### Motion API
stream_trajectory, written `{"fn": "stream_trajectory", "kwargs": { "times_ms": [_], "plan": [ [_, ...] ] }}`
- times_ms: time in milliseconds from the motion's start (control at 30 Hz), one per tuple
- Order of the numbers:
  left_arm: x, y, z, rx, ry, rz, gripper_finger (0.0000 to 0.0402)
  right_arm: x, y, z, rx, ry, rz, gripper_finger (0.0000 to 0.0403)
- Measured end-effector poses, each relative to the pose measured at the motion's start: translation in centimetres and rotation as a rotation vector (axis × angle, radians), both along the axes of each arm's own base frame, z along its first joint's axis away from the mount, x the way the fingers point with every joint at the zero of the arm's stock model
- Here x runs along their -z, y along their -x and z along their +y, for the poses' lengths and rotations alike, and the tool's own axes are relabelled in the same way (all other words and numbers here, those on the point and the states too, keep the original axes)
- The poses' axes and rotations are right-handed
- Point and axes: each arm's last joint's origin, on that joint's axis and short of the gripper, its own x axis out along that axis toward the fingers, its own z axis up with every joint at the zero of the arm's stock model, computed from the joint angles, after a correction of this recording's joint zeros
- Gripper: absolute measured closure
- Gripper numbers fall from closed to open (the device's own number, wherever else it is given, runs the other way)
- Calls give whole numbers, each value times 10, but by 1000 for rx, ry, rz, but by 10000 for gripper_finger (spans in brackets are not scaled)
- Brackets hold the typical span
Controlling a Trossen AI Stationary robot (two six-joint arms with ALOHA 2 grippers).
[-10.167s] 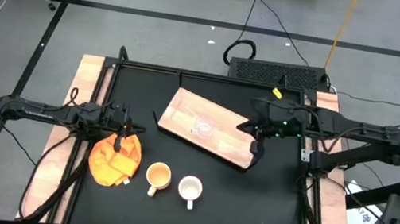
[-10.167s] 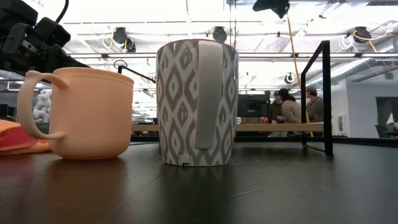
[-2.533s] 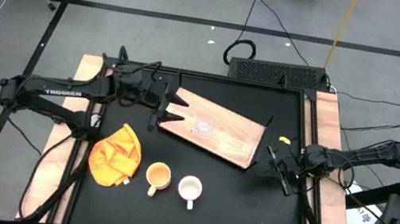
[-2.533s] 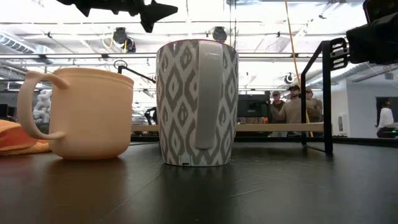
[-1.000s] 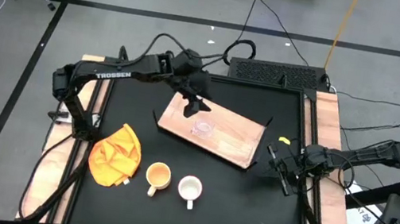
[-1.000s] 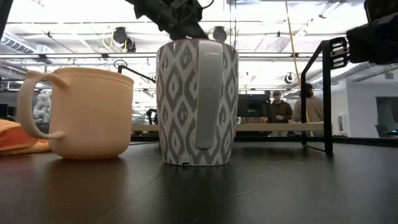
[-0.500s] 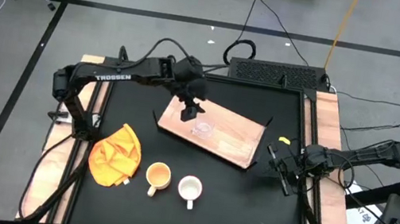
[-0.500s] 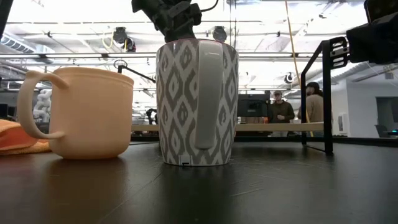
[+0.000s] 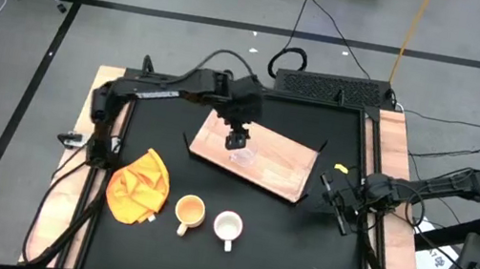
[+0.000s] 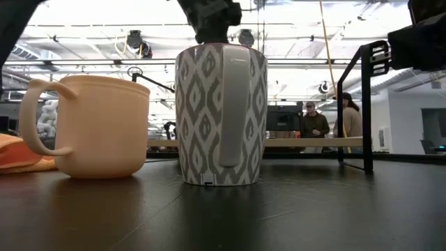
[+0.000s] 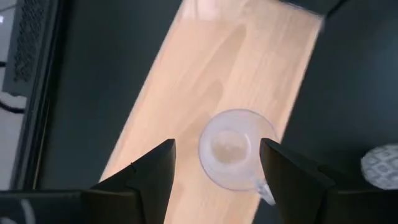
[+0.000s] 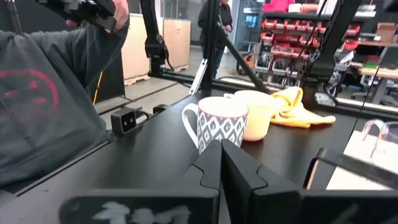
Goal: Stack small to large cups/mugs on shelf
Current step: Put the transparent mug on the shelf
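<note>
Resting near the middle of the flat light-wood board [image 9: 260,158], the tiny clear glass cup [image 11: 232,155] is being straddled from above by the left gripper [image 11: 217,165], whose fingers are being held spread, clear of the glass. Picking up the smallest cup is judged the step in hand; lowering and closing evenly is being called for next. The right gripper [image 9: 342,204] is being kept closed, empty, at the table's right edge.

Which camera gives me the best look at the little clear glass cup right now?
The left wrist view: the glass cup sits on the wooden board, framed between the open left gripper fingers. The high view shows it faintly; the right wrist view catches an edge; the low view hides it.
</note>
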Motion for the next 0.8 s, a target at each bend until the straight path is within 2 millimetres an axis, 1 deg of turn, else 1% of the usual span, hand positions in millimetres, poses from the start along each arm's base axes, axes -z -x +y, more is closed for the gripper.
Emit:
{"fn": "stream_trajectory", "kwargs": {
  "times_ms": [200,300,533,800],
  "plan": [
    [13,-22,8,-7,-46,126,165,1,-1,0,1,3,13,403],
    [18,-27,10,-6,-49,155,165,2,-1,0,0,3,16,403],
    [20,-25,15,60,-80,182,165,2,-1,0,1,3,15,403],
    [20,-23,16,254,-169,204,165,3,-1,0,0,5,27,403]
  ]
}}
